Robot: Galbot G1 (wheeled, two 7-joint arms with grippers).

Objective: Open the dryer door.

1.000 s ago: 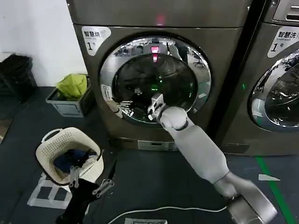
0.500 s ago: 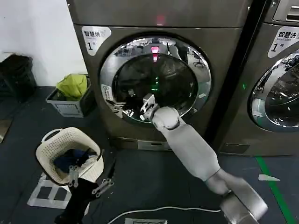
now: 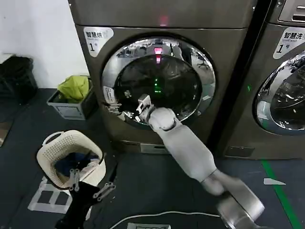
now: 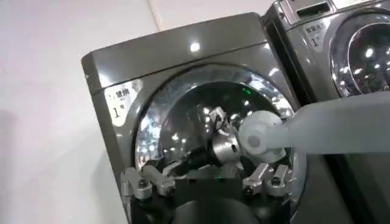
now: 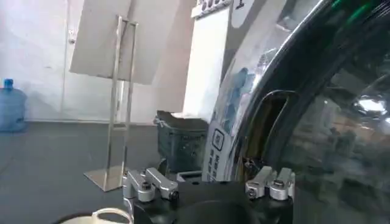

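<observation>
Reach by the right gripper (image 3: 142, 104) up to the lower left part of the dryer door (image 3: 157, 81), fingers spread with nothing between them. Close against the chrome ring, at the door's lower left edge.

Door shut, flush in the front of the dryer (image 3: 162, 16), taking up most of that front, below the "1" sticker (image 3: 96, 38).

Dark finger slot (image 5: 268, 122) cut in behind the chrome ring at the door's left edge, running up and down along the rim, lying just ahead of the spread fingers. Probably the grip point, so likely hinged on the right and swinging out toward the robot.

Next, by judgement: reach a little farther in, hook into the slot, pull back.

Right forearm stretched across the lower half of the door front, so in the way of the swing unless drawn back along with it. Open floor in front of the dryer; white basket (image 3: 57, 143) and grey crate (image 3: 71, 110) off to the left, second machine (image 3: 286, 71) close on the right.

Left gripper (image 3: 90, 186) low beside the basket, fingers apart, holding nothing, well away from the door and the farther of the two.
</observation>
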